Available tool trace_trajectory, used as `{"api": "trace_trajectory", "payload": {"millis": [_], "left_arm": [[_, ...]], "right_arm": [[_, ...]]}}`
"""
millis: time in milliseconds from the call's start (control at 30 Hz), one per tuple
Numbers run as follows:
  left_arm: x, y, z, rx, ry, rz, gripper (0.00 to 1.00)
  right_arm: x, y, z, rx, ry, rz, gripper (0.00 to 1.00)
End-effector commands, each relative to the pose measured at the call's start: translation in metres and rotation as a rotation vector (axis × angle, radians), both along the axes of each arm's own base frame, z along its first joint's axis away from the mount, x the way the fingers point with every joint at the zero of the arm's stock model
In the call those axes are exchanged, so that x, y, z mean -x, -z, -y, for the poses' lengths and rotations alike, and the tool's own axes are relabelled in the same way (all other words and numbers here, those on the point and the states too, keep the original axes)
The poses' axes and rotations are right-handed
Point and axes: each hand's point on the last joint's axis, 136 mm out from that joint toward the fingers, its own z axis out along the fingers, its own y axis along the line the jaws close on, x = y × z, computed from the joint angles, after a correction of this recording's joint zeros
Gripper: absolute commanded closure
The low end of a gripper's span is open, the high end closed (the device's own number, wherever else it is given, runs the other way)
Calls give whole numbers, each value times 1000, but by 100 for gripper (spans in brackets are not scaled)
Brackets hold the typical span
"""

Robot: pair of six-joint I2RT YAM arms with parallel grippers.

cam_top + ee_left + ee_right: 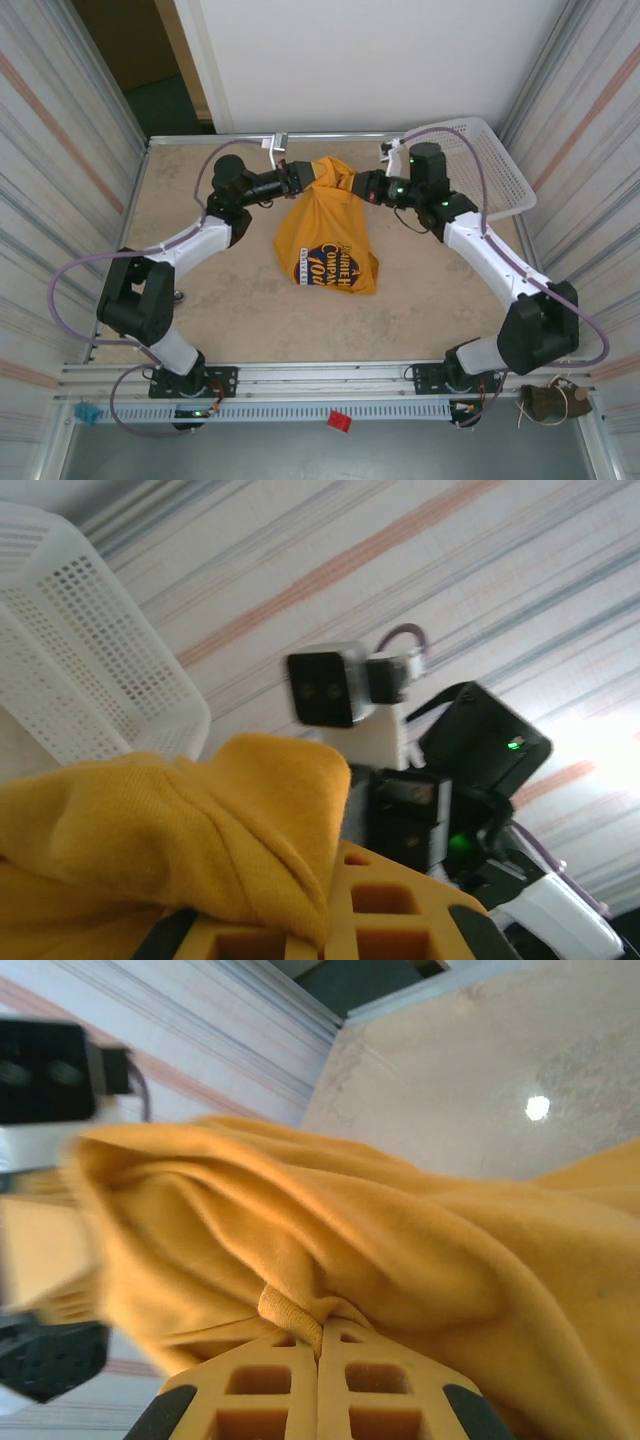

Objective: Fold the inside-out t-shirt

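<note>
The left hand (300, 178) and right hand (358, 185) are each clenched on an upper corner of the inside-out t-shirt (325, 240). It hangs bunched between them near the white basket (495, 170), with its lettered lower part draped on the bench (220, 300). This looks like a handover from the left hand to the right. Next, the left hand should let go and the right hand keep hold.

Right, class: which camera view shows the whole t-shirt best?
The top external view: the t-shirt is seen whole, gripped at its far end by the left gripper and right gripper, dark lettering facing the camera. The left wrist view gives a bunched plain fold at the left gripper; the right wrist view, plain folds pinched in the shut right gripper.
</note>
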Motion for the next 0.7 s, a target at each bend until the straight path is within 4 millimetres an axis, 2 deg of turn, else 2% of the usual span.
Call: {"api": "trace_trajectory", "payload": {"millis": [0, 67, 100, 200, 233, 300, 467, 567, 667], "left_arm": [[-15, 11, -21, -18, -121, -3, 100], [-22, 26, -26, -28, -148, -36, 100], [-24, 31, -27, -35, -150, -47, 97], [-26, 41, -26, -61, -145, -56, 63], [-26, 42, -28, -70, -147, -52, 55], [-22, 40, -35, -104, -159, -33, 48], [2, 20, -49, -296, -199, 101, 37], [20, 2, -42, -407, -179, 211, 34], [27, -11, -32, -433, -151, 291, 32]], "right_arm": [[29, -91, 17, -94, -69, 203, 100], [46, -119, 21, -131, -107, 262, 100], [56, -132, 22, -147, -130, 296, 100], [73, -152, 23, -175, -165, 376, 100], [73, -153, 25, -172, -161, 385, 100], [67, -145, 27, -164, -160, 370, 100], [59, -122, 25, -184, -260, 310, 100], [61, -117, 21, -194, -331, 300, 100], [59, -118, 18, -197, -368, 292, 100]]}}
